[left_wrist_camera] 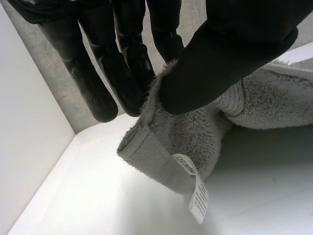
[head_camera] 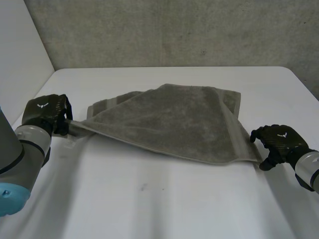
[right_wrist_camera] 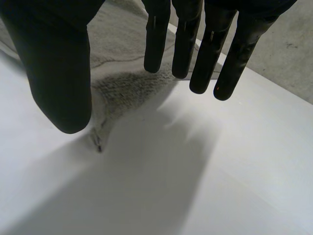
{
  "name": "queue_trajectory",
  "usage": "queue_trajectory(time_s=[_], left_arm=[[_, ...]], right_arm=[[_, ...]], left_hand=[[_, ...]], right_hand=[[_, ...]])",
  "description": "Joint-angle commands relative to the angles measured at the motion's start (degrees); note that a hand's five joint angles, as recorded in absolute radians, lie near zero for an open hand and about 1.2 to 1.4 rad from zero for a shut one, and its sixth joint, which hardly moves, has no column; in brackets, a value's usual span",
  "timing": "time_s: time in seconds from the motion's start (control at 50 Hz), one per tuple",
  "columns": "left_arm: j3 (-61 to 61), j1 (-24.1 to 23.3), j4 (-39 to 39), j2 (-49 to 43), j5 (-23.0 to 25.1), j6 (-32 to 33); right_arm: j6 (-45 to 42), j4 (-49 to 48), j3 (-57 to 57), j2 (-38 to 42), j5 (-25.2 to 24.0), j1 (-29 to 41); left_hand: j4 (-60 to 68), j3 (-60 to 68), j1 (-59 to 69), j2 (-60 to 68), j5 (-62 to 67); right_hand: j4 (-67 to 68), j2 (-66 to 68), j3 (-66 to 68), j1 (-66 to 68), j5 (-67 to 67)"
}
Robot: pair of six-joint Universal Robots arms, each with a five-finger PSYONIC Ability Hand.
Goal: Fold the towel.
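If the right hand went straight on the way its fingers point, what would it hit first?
Likely the corner of the towel, lying just beyond the right hand between thumb and fingertips. The outer fingers might reach the bare table instead. Depth is unclear.

Underneath, a white table [head_camera: 159, 209], smooth and matte, rounded at the far right corner, marked by a couple of small dark specks [head_camera: 143, 187] on the near half. Behind the far edge, a grey concrete wall [head_camera: 174, 30], rough and mottled, pitted with small holes. Along the left side, a plain white panel [head_camera: 20, 55], upright, meeting the concrete at the far left corner and the tabletop along its lower edge.
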Motion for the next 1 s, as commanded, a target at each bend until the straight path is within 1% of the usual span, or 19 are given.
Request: queue_trajectory(time_s=[0.02,0.14,0.28,0.46,0.5,0.52,0.54,0.56,0.58,0.6,0.7,0.8,0.84,0.86,0.9,0.92,0.94,0.96,1.0], left_arm=[[-0.1,0.0,0.0,-0.1,0.2,0.0],[-0.1,0.0,0.0,-0.2,0.2,0.0],[-0.1,0.1,0.0,-0.5,0.2,0.0],[-0.2,0.0,0.0,-0.6,0.3,0.0],[-0.2,0.0,0.0,-0.6,0.3,0.0],[-0.2,0.0,0.0,-0.6,0.3,0.0],[-0.4,0.0,0.0,-0.6,0.3,0.0],[-0.4,0.0,0.0,-0.6,0.3,0.0],[-0.5,0.0,0.1,-0.6,0.3,0.0],[-0.7,0.0,0.1,-0.6,0.3,0.0],[-0.5,-0.2,-0.5,-0.5,0.3,0.3],[0.1,-0.6,-1.5,1.6,0.3,0.6],[0.5,-0.5,-3.0,5.9,0.3,0.8],[0.5,-0.5,-3.0,5.9,0.3,0.8],[1.4,-0.5,-3.9,7.7,0.4,1.1],[2.4,-0.6,-4.9,9.5,0.5,1.6],[3.8,-0.7,-6.3,11.5,1.1,2.4],[3.8,-0.7,-6.4,11.5,1.1,2.4],[6.7,-0.7,-11.2,15.6,2.5,5.2]], right_arm=[[0.0,-2.7,-0.8,2.3,0.6,0.1],[0.7,-3.0,-1.5,3.8,0.9,0.3],[0.9,-3.1,-1.8,4.5,1.1,2.9],[0.9,-3.6,-2.1,5.5,1.1,3.4],[0.9,-4.7,-2.7,6.0,2.1,3.6],[0.9,-4.7,-2.7,6.0,2.1,3.6],[0.9,-5.3,-3.0,6.3,3.1,3.7],[0.9,-6.2,-3.4,6.3,4.1,3.7],[0.9,-6.2,-3.4,6.4,4.1,3.7],[0.9,-7.4,-3.7,6.5,5.0,3.7],[0.9,-9.4,-5.3,6.5,5.9,3.7],[0.7,-8.1,-7.1,3.0,5.8,3.4],[0.3,-2.4,-8.7,-4.5,5.5,3.3],[0.3,-2.4,-8.8,-4.5,5.5,3.3],[0.2,8.4,-12.9,-11.9,4.0,3.3],[0.2,8.4,-12.9,-11.9,4.0,3.3],[0.1,14.2,-15.5,-14.2,2.9,3.0],[0.1,14.2,-15.5,-14.2,2.9,3.0],[-1.3,26.0,-22.2,-18.2,0.5,2.9]], left_hand=[[10.2,10.3,11.7,10.2,10.5],[10.2,10.3,11.7,10.2,10.5],[10.2,10.3,11.7,10.2,10.5],[10.2,10.3,11.7,10.2,10.5],[10.2,10.3,11.7,10.2,10.5],[10.2,10.3,11.7,10.2,10.5],[10.2,10.3,11.7,10.2,10.5],[10.2,10.3,11.7,10.2,10.5],[10.2,10.3,11.7,10.2,10.5],[10.2,10.3,11.7,10.2,10.5],[10.2,10.3,11.7,10.2,10.5],[10.2,10.3,11.7,10.2,10.5],[10.2,10.3,11.7,10.2,10.5],[10.2,10.3,11.7,10.2,10.5],[10.2,10.3,11.7,10.2,10.5],[10.2,10.3,11.7,10.2,10.5],[10.2,10.3,11.7,10.2,10.5],[10.2,10.3,11.7,10.2,10.5],[10.2,10.3,11.7,10.2,10.5]], right_hand=[[10.5,10.4,10.3,15.1,11.8],[10.8,10.7,10.7,15.4,12.1],[3.8,3.7,3.6,8.3,5.1],[5.5,5.3,5.3,10.0,6.7],[12.0,11.8,11.8,16.5,13.2],[12.0,11.9,11.9,16.6,13.3],[20.8,20.7,20.7,25.4,22.1],[33.2,33.1,33.1,37.8,34.5],[33.4,33.2,33.2,37.9,34.6],[48.8,48.7,48.6,53.4,50.1],[49.0,48.8,48.8,53.5,50.2],[49.0,48.8,48.8,53.5,50.2],[49.0,48.8,48.8,53.5,50.2],[49.0,48.8,48.8,53.5,50.2],[49.0,48.8,48.8,53.5,50.2],[49.0,48.8,48.8,53.5,50.2],[49.0,48.8,48.8,53.5,50.2],[49.0,48.8,48.8,53.5,50.2],[49.0,48.8,48.8,53.5,50.2]])
